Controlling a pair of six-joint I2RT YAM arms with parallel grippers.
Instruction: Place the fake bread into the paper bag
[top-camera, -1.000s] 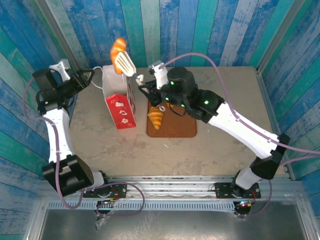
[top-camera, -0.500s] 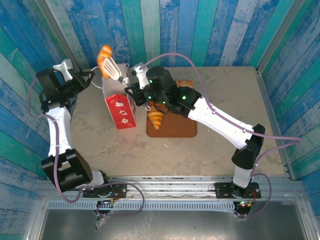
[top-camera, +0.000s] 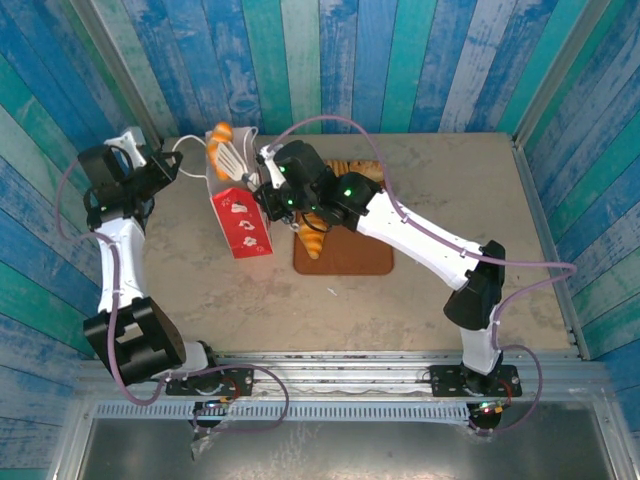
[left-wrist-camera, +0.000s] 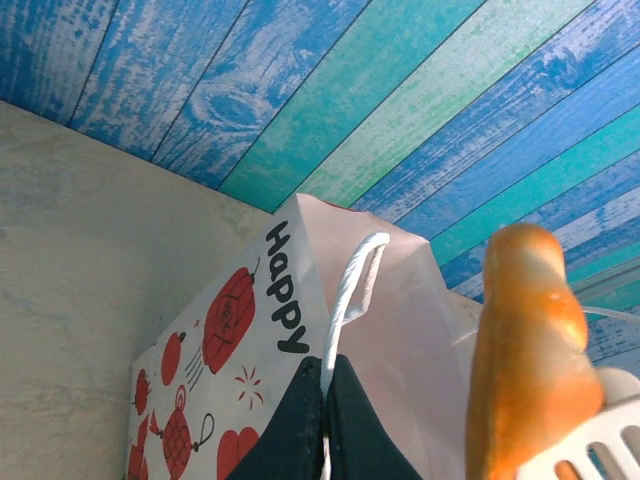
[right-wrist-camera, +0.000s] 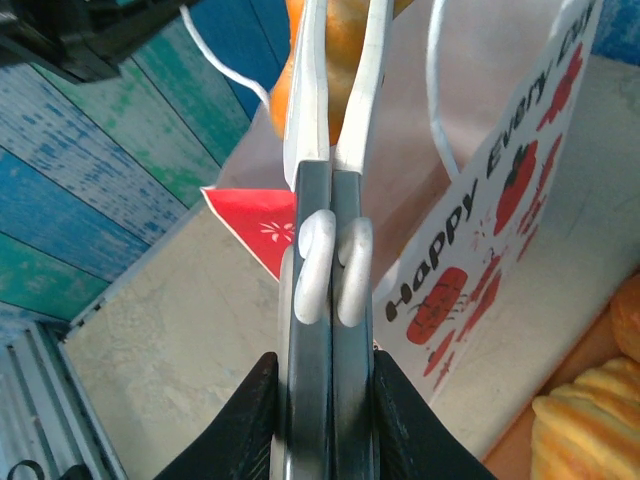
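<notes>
The paper bag stands upright left of the tray. My left gripper is shut on its white loop handle, pulling it leftward. My right gripper is shut on the grey handles of white slotted tongs. The tongs pinch one glossy piece of fake bread right at the bag's open mouth. More fake bread lies on the tray: a croissant and another piece behind the right arm.
The flat brown tray lies at the table's middle, partly under my right arm. Blue and green plank walls close in the back and both sides. Bare table stretches to the right of the tray and in front of the bag.
My right arm has swung left and down, bringing tongs and bread from above the bag to its mouth. The left gripper has shut on the bag's handle.
</notes>
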